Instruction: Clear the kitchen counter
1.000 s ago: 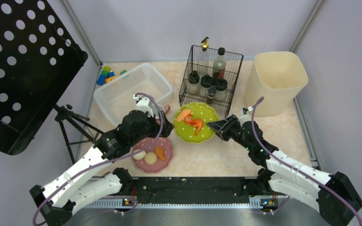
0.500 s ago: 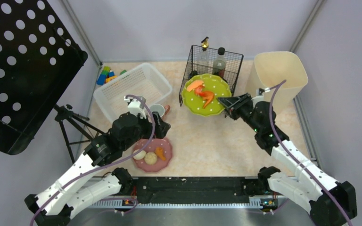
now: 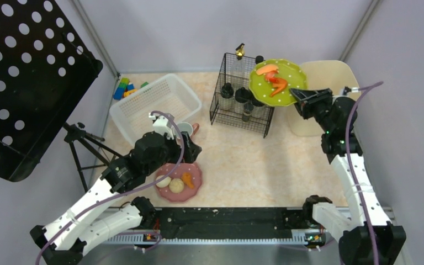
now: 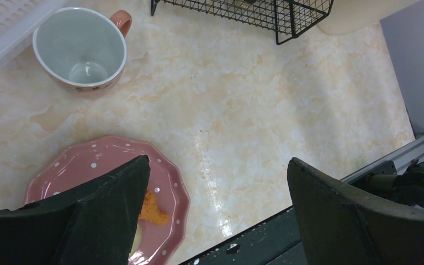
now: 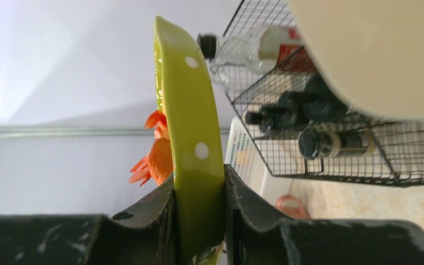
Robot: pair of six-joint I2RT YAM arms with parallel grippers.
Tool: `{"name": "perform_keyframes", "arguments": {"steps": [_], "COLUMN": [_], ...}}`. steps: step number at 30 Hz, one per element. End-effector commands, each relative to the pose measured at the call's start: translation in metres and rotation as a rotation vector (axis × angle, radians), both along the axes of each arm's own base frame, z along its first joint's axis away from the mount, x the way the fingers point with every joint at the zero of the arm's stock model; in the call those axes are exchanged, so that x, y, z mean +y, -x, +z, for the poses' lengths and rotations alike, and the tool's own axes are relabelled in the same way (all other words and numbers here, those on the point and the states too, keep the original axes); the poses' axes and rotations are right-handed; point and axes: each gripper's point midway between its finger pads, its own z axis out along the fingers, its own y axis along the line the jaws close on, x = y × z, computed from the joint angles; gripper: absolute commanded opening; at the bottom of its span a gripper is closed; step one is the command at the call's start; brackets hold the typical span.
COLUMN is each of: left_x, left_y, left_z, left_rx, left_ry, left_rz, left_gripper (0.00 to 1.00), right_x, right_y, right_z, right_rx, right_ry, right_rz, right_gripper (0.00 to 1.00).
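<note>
Pinching the rim of the green plate [image 5: 190, 110], the right gripper [image 5: 199, 182] hangs high above the kitchen counter [image 3: 243, 165], beside the beige bin [image 3: 334, 74]. The left gripper [image 4: 218, 165] hovers with jaws spread wide, the counter directly beneath them and one jaw over the pink plate [image 4: 96, 157].

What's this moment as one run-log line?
right gripper: shut on green dotted plate with orange scraps, aloft by beige bin | left gripper: open near pink dotted plate

My right gripper [image 3: 297, 96] has carried the green plate [image 3: 275, 83] from centre up to one o'clock, beside the bin [image 3: 324, 69]. My left gripper [image 4: 218, 163] has opened wide.
</note>
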Motion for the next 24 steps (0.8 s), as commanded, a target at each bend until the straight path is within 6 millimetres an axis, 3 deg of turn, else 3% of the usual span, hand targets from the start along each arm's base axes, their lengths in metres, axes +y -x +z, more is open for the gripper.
{"name": "perform_keyframes", "arguments": {"steps": [1,8,17,24], "left_x": [-0.006,-0.005,-0.013,-0.019], "left_y": [-0.003,-0.002,0.000,0.002], "left_z": [0.002,-0.002,-0.004,-0.002], "left_rx": [-0.016,-0.019,-0.021,-0.034], "left_ry": [0.013,-0.002,0.011,0.031], "left_rz": [-0.020,-0.027,-0.069,-0.106], "left_gripper": [0.99,0.99,0.99,0.99], "right_x": [-0.027,-0.087,-0.136,-0.168], "right_y": [0.011,0.005,0.001,0.010], "right_z": [0.102,0.100,0.114,0.111], "right_rx": [-0.271,-0.243,-0.236,-0.187], "right_ry": [-0.023,0.013,0.078,0.168], "right_rz": [-0.016,-0.137,-0.269,-0.384], "right_gripper": [0.00,0.00,0.00,0.00]}}
